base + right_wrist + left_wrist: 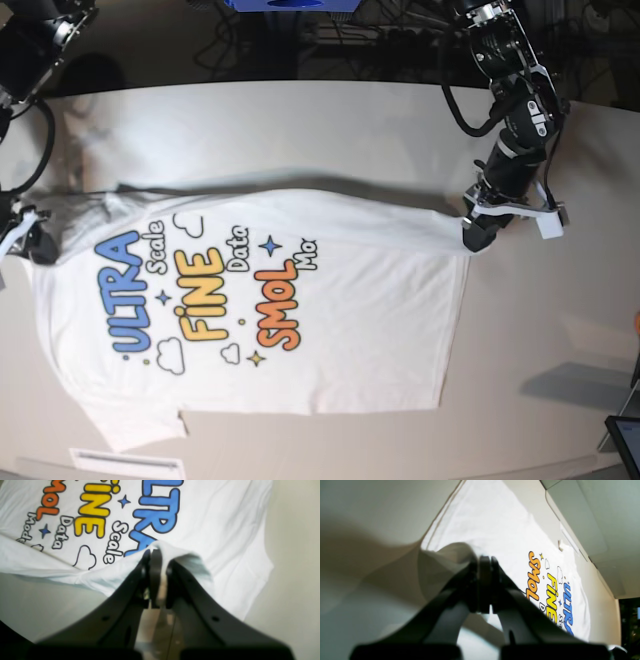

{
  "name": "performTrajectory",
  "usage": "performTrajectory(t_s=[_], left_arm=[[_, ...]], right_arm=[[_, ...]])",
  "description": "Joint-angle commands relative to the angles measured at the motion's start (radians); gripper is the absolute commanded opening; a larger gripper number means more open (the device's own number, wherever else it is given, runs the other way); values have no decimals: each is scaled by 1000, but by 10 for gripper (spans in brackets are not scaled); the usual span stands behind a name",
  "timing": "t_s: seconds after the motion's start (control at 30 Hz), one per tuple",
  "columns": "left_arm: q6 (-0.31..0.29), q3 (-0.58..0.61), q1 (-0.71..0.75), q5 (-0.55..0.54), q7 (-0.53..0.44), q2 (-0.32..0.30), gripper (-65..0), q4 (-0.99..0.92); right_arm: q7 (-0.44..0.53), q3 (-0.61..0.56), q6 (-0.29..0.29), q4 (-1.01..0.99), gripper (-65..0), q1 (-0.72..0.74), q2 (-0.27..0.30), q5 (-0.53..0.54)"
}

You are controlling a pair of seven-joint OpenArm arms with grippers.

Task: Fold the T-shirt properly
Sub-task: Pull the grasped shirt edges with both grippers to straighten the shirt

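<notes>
The T-shirt (330,330) lies print side up across the pale table (330,130), its "ULTRA FINE SMOL" lettering facing the base view and its far edge held up in a slack bow between the two arms. The left gripper (483,562) is clenched on a bunched fold of the white fabric at the hem corner. The right gripper (156,555) is likewise clamped on a pinch of cloth beside the blue "ULTRA".

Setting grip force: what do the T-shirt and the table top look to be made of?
T-shirt: soft white knit, likely cotton; it drapes and bunches where the left gripper and right gripper pinch it. The print looks flat and matte.
Table: smooth matte off-white board, probably laminate; no grain visible.
</notes>
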Motion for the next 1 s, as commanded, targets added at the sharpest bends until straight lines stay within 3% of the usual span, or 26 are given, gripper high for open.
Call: performTrajectory(t_s=[0.0, 0.43, 0.97], left_arm=[[-2, -3, -19, -11, -16, 0, -650, -11], [-2, -113, -115, -12, -16, 15, -650, -123], [-2, -113, -240, -14, -16, 58, -650, -224]], right_arm=[[26, -8, 2, 2, -649, 33, 32, 20], [161, -149, 2, -189, -649, 87, 93, 20], [171, -169, 2, -274, -649, 150, 95, 18]])
